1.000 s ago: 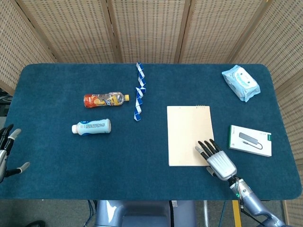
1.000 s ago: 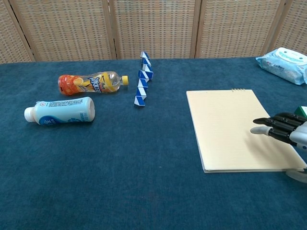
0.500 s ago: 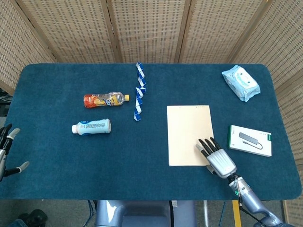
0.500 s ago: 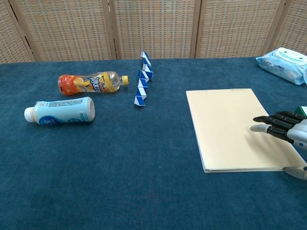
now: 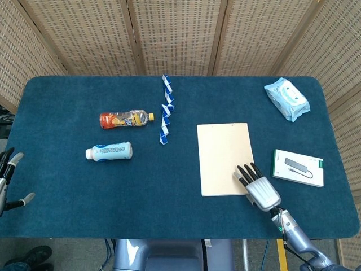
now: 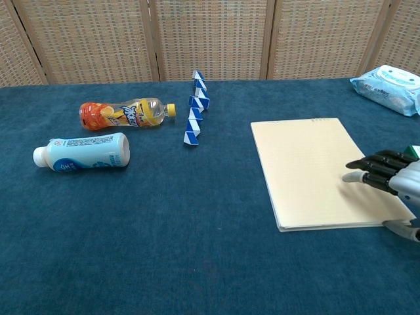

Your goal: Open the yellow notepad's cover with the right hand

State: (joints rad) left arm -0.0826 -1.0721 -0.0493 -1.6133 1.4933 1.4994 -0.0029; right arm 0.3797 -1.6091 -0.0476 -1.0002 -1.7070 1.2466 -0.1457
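We find the yellow notepad (image 5: 224,158) lying flat and closed on the worktop (image 5: 67,214), right of centre and nearer the front edge than the back. Its long axis runs front to back, with the spiral binding at the far short edge.

The right hand (image 5: 260,188) sits at the notepad's near right corner. Its fingers (image 6: 369,163) are extended and slightly spread, reaching leftward over the cover's right margin; nothing is held. Whether the fingertips press on the cover or hover just above it, we cannot tell from either view. The thumb appears low, just beside the pad's near right edge.

The left hand (image 5: 7,182) is at the front left corner of the worktop, well apart from the notepad, fingers apart and holding nothing.

Our judgement: because the binding is at the far edge, the cover must hinge away from the robot, so the lift should begin at the near edge, where the right hand is placed. The cover is not yet raised.
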